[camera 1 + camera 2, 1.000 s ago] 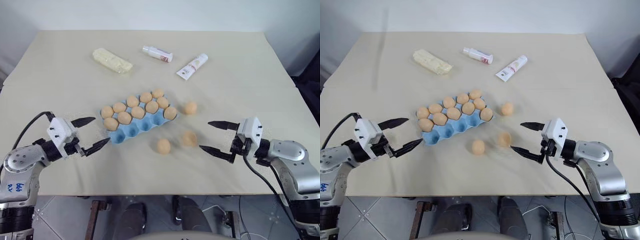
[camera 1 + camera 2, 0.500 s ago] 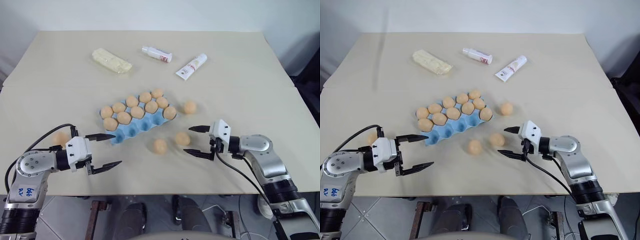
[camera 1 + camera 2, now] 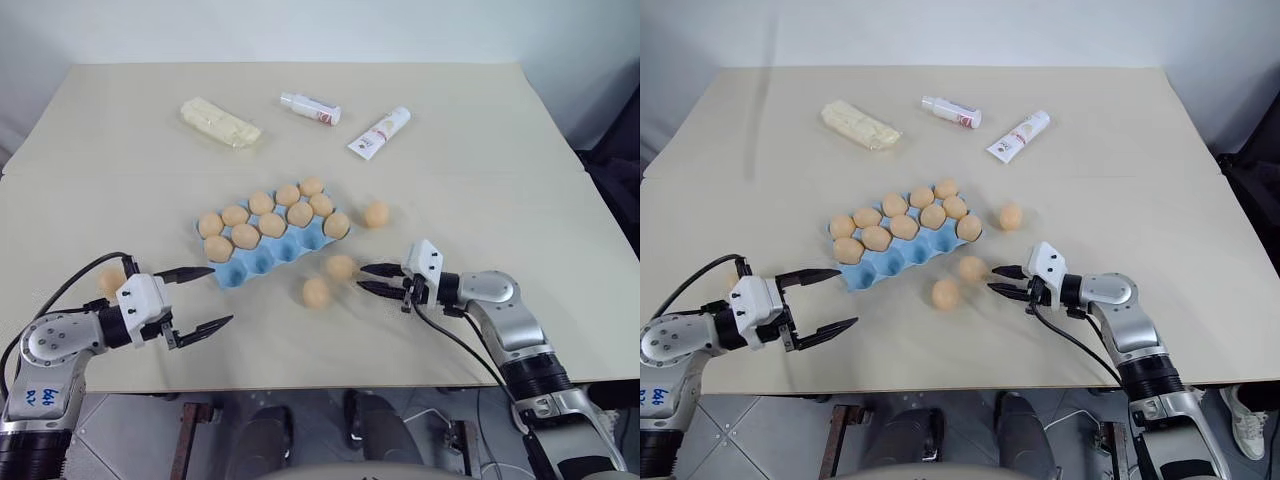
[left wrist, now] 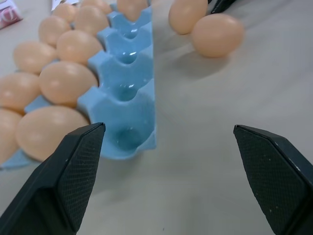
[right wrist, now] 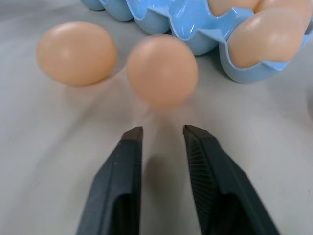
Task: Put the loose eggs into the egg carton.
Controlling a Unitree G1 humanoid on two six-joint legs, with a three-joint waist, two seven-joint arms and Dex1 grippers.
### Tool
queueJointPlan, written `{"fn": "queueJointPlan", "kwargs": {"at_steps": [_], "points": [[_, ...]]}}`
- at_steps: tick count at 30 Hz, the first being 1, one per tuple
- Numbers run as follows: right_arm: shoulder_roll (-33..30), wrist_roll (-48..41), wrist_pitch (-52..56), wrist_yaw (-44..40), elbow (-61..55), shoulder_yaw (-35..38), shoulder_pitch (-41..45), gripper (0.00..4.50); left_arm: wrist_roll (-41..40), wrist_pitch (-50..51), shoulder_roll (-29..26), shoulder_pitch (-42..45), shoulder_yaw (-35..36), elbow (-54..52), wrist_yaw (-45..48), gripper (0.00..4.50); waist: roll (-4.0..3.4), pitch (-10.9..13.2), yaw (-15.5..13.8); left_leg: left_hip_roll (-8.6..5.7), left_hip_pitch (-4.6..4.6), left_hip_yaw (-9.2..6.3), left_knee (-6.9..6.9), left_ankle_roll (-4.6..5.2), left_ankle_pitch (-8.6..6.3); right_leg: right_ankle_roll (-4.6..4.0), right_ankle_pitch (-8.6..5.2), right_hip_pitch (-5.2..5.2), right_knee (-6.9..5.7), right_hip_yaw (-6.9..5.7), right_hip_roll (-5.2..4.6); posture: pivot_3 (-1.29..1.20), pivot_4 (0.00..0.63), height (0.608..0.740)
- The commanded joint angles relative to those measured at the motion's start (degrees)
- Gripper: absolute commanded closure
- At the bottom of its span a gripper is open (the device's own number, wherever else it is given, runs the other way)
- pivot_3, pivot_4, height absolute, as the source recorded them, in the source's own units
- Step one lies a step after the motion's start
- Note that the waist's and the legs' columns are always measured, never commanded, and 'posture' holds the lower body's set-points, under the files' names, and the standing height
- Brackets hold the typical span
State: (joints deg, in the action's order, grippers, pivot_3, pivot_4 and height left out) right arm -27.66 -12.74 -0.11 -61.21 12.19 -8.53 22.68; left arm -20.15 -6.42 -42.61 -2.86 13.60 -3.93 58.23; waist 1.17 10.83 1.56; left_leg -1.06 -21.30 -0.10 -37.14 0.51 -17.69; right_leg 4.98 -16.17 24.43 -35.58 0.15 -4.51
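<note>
The right gripper [image 3: 372, 279] lies low over the surface [image 3: 480, 170], pointing across toward the robot's left. Its jaws are pulled almost together, with only a thin gap, and they hold nothing. One loose egg [image 3: 340, 267] sits just past the tips; it may be touching them, but that is hard to tell. A second loose egg [image 3: 316, 292] lies near it, closer to the robot. A third [image 3: 376, 214] rests beside the far right end of the egg carton [image 3: 262, 262].

The carton is light blue and sits in the middle of the surface. Its two far rows are full of eggs, and the near row of cups is empty except for an egg at its right end.

The left gripper [image 3: 205, 298] reaches in from the left, held about level, with its jaws spread wide and empty. It points at the near left corner of the carton. Another egg [image 3: 110, 279] lies behind the left arm, partly hidden by it
</note>
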Motion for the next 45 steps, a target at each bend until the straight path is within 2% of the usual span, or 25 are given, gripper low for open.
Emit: {"fn": "queueJointPlan", "kwargs": {"at_steps": [1,6,8,9,16,24,28,34,42,45], "points": [[-0.4,-1.5,-0.3,-0.1,-3.0,1.7,0.5,3.04,-1.3,-0.2,0.5,-0.9,2.7,-1.3,-1.6,0.0,0.0,0.0,0.0,0.0,0.0,0.0,0.0,0.0,0.0,0.0,0.0,0.0,0.0,-0.01,0.0,0.0,0.15,0.74],[-1.1,-2.3,1.2,0.2,-3.4,2.8,1.5,3.04,-1.3,-0.7,0.8,-2.4,3.4,-1.4,-2.0,0.0,0.0,0.0,0.0,0.0,0.0,0.01,0.01,0.0,0.0,0.0,0.0,0.0,0.01,0.0,0.0,0.0,0.15,0.74],[-1.2,-3.3,2.7,-0.3,-4.0,2.9,2.0,2.66,-1.3,-0.8,0.9,-2.9,3.6,-1.7,-2.1,0.0,0.0,0.0,0.0,0.0,0.0,0.01,-0.01,0.0,0.0,0.0,0.0,0.0,0.0,0.01,0.0,0.0,0.15,0.74],[-1.1,-3.5,3.1,-0.4,-4.5,2.9,2.2,2.44,-1.3,-0.8,1.0,-3.1,3.6,-1.7,-2.1,0.0,0.0,0.0,0.0,0.0,0.0,0.0,-0.01,0.0,0.0,0.0,0.0,0.0,-0.01,0.0,0.0,0.0,0.15,0.74],[-0.5,-7.2,9.9,-1.0,-11.0,2.8,3.2,0.02,-1.7,-0.5,0.7,-3.8,3.6,-2.1,-1.3,0.0,0.0,0.0,0.0,0.01,0.0,-0.01,0.01,0.0,0.0,0.0,0.0,0.0,0.02,0.01,0.0,0.0,0.15,0.74],[0.1,-3.8,5.1,4.4,-2.8,5.8,9.1,0.02,-3.0,0.7,1.1,-3.6,3.7,-2.9,-1.6,0.0,0.0,0.0,0.0,0.0,0.01,-0.01,0.0,-0.01,0.0,-0.01,0.0,0.0,0.0,0.0,0.0,0.0,0.15,0.74],[1.0,1.4,-0.1,9.7,8.0,6.0,14.0,0.02,-4.9,3.2,1.8,-2.8,3.6,-4.4,-2.8,0.0,0.0,0.0,0.0,-0.01,-0.02,0.02,0.0,0.02,-0.01,0.0,0.0,0.01,0.05,0.0,-0.01,0.0,0.15,0.74],[3.5,4.7,-3.8,13.9,23.0,5.7,20.6,0.02,-4.9,4.4,2.0,-2.8,3.0,-5.8,-3.3,0.0,0.0,0.0,0.4,0.01,-0.01,0.07,0.04,-0.02,0.01,0.0,0.0,0.08,-0.02,0.03,0.05,0.0,0.15,0.74],[6.0,7.3,-9.4,14.4,35.8,5.4,25.5,0.02,-5.3,5.3,2.3,-3.1,3.6,-7.1,-4.1,0.0,0.0,0.0,0.4,0.0,-0.02,0.12,-0.01,-0.02,0.01,0.0,0.0,0.08,-0.06,0.06,0.04,0.0,0.15,0.74],[6.5,7.3,-11.3,14.0,37.5,6.0,25.9,0.89,-5.6,5.6,2.7,-3.4,3.7,-7.7,-4.6,0.0,0.0,0.0,0.4,0.0,-0.02,0.11,0.0,-0.02,0.01,0.0,0.0,0.08,-0.06,0.05,0.04,0.0,0.15,0.74]]}}
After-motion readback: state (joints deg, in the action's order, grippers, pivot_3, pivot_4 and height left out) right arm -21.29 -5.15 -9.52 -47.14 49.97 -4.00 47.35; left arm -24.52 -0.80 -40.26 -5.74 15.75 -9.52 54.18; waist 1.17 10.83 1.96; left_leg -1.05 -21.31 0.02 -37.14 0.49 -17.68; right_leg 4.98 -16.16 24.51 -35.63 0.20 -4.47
